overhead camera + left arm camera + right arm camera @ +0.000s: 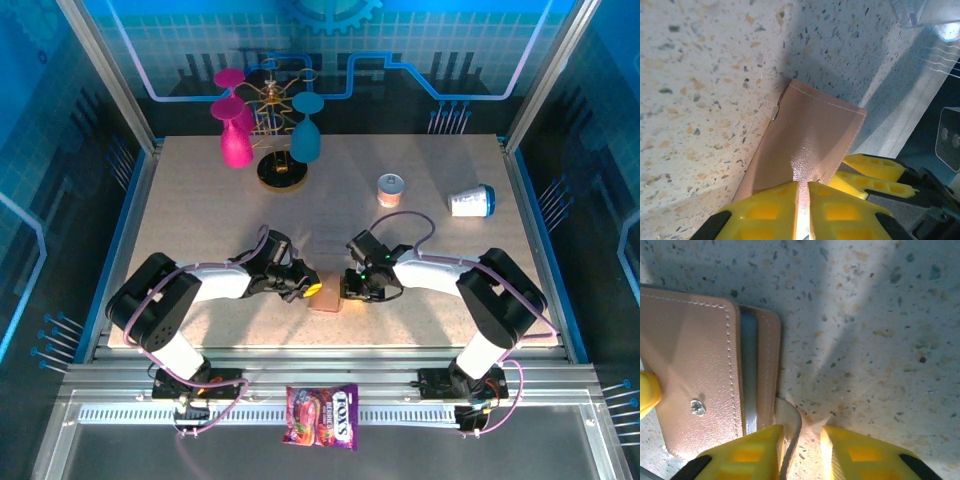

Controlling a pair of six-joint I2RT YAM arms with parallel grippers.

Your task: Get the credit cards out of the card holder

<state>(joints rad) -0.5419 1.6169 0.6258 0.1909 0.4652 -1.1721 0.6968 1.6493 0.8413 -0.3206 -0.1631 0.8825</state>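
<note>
The card holder (325,299) lies on the counter (200,220) near its front edge, right between the two arms. It is a small flat wallet of pebbled tan leather with pale stitching along its edges. From the right wrist it (690,365) looks folded shut: two tan leaves with a grey-blue strip between them, and a small metal stud on the upper leaf. There the long edges run up and down the view, and the edge where the leaves part faces right.

The left end effector (803,210) is pinched almost closed on the near edge of the leather (810,145), which stretches away from its yellow fingers (765,215) toward a stitched far edge.

The right end effector (807,450) stands partly apart at the holder's open edge, with a leather tab between its fingers and nothing clamped.
</note>
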